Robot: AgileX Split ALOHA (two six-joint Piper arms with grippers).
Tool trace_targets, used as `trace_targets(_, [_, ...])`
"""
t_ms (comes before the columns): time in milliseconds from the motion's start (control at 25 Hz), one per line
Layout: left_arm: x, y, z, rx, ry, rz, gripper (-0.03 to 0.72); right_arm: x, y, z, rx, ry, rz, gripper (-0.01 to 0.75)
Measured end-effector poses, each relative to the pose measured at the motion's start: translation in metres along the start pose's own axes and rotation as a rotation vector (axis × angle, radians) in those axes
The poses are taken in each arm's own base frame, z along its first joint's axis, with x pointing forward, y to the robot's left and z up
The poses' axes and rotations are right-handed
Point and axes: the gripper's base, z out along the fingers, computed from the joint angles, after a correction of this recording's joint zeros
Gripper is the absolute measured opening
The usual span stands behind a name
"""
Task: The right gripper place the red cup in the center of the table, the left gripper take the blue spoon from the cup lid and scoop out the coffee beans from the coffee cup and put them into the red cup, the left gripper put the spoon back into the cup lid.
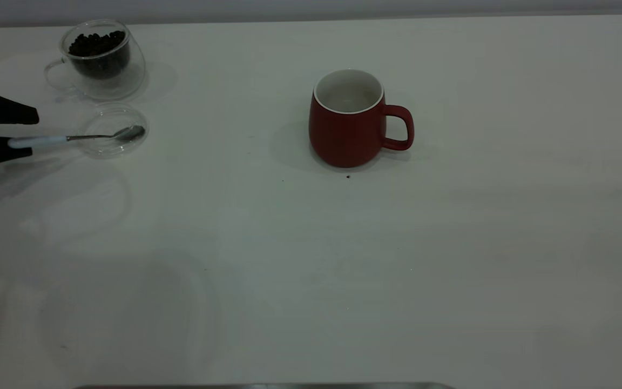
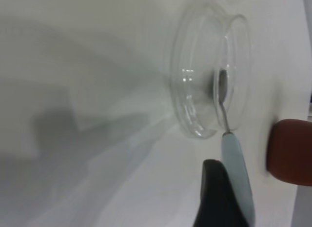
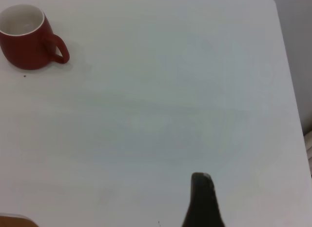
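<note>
The red cup stands upright near the middle of the table, white inside, with its handle toward the right; it also shows in the right wrist view and the left wrist view. The coffee cup with coffee beans stands at the far left. In front of it lies the cup lid. The blue spoon rests with its bowl in the lid. My left gripper is open, its fingers on either side of the pale handle. My right gripper is over bare table, far from the red cup.
A small dark speck lies on the table just in front of the red cup. The table's right edge shows in the right wrist view. A grey strip runs along the near edge.
</note>
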Motion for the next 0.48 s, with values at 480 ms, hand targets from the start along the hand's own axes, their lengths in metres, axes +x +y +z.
trace_targets(480, [-0.016, -0.043, -0.037, -0.161, 0.023, 0.186, 0.536, 0.0, 0.0, 0.0, 0.0, 0.0, 0.0, 0.59])
